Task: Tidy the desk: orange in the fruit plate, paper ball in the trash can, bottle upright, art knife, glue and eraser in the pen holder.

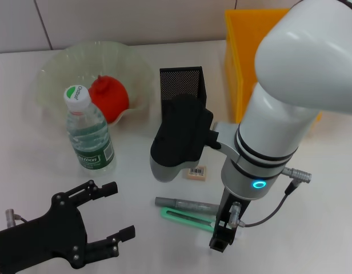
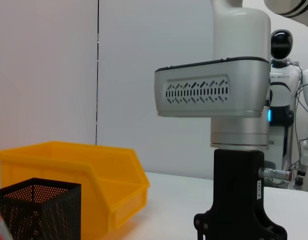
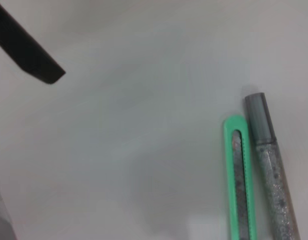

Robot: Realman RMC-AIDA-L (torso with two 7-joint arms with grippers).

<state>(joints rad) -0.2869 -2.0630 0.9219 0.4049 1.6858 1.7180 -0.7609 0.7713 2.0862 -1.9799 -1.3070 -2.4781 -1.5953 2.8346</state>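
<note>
Three stationery bits are still lying out at lower centre — art knife point(image 1: 186, 218), glue point(image 1: 184, 203), eraser point(image 1: 196, 172) — while orange point(image 1: 109, 98) is sitting in the fruit plate point(image 1: 56, 71), bottle point(image 1: 88, 133) is standing, right gripper point(image 1: 222, 238) is hovering (can't tell its grip), left gripper point(image 1: 110, 216) is gaping open.

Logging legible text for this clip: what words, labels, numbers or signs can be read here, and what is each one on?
Nothing can be read with certainty.
Bottle cap: green print, too small to read.
Bottle label: green with pale lettering, blurred.
Eraser: barcode sticker, digits unreadable.
Humanoid robot in the background: dark chest lettering, too small.
Right arm's black wrist block: small white sticker, unreadable.
Knife and glue stick: no text visible.
</note>
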